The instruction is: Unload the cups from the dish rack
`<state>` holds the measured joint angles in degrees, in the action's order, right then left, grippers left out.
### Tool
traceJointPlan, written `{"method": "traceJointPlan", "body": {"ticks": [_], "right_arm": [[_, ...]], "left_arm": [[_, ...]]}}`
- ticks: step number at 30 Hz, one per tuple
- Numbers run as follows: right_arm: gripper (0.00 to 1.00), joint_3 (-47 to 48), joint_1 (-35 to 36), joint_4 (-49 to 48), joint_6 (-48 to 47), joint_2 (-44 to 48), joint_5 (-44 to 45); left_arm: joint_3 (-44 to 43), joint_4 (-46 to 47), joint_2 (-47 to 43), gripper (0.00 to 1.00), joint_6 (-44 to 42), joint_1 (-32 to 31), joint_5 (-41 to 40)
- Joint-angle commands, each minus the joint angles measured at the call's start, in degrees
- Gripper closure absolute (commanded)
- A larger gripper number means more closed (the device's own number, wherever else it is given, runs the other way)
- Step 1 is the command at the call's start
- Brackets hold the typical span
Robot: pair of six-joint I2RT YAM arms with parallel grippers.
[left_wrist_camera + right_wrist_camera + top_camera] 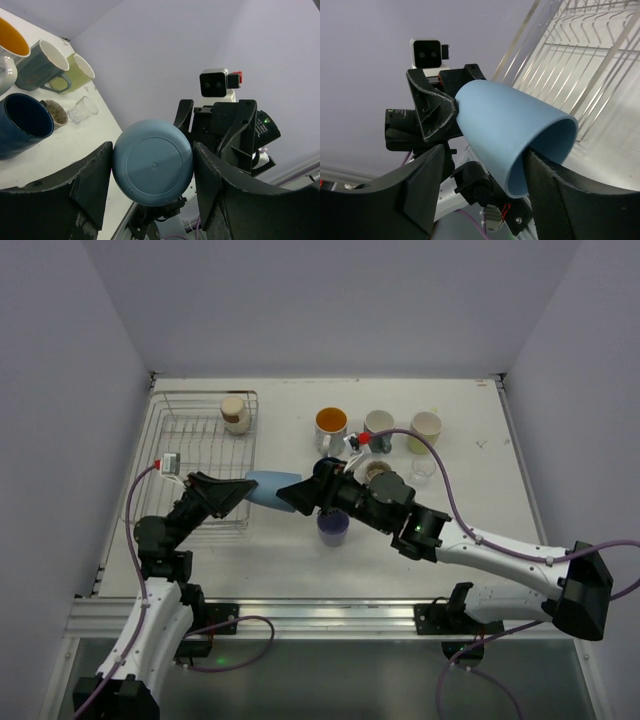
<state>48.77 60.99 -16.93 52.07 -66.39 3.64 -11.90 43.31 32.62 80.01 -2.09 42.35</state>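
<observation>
Light blue cup (270,488) horizontal: left jaws clamp base, right jaws wide around rim.

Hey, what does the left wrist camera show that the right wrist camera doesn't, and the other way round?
Only the left wrist: the closed base of the light blue cup and cups on the table, including the navy mug, grey mug and clear glass. Only the right wrist: the wires of the dish rack and the cup's open mouth. Both: that cup held sideways by the left end effector, with the right end effector open around its rim end.
</observation>
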Motion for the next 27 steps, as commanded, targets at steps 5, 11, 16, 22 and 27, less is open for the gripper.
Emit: {"method": "traceJointPlan", "body": {"ticks": [5,11,16,22,27], "right_arm": [[0.67,3.43,0.00,-8.21,1.10,-3.83,-3.29],[1.00,2.20,-0.43,-2.35,-2.14,-0.76,0.40],[1.00,7.90,-1.49,17.50,-15.03,2.14,3.30],[1.00,21.78,-1.84,48.54,-27.53,-1.71,7.34],[1.00,32.51,-1.84,65.25,-31.77,-8.48,8.49]], "left_arm": [[-0.22,0.66,0.16,0.47,-1.07,-0.99,2.30],[-7.15,-16.17,0.78,0.00,-15.55,-0.99,4.15],[-21.28,-48.58,1.22,0.00,-45.56,-0.99,-3.46],[-23.09,-57.46,-1.33,0.00,-57.32,-2.22,-14.12],[-21.50,-58.51,-3.88,0.00,-61.11,-4.33,-20.02]]}}
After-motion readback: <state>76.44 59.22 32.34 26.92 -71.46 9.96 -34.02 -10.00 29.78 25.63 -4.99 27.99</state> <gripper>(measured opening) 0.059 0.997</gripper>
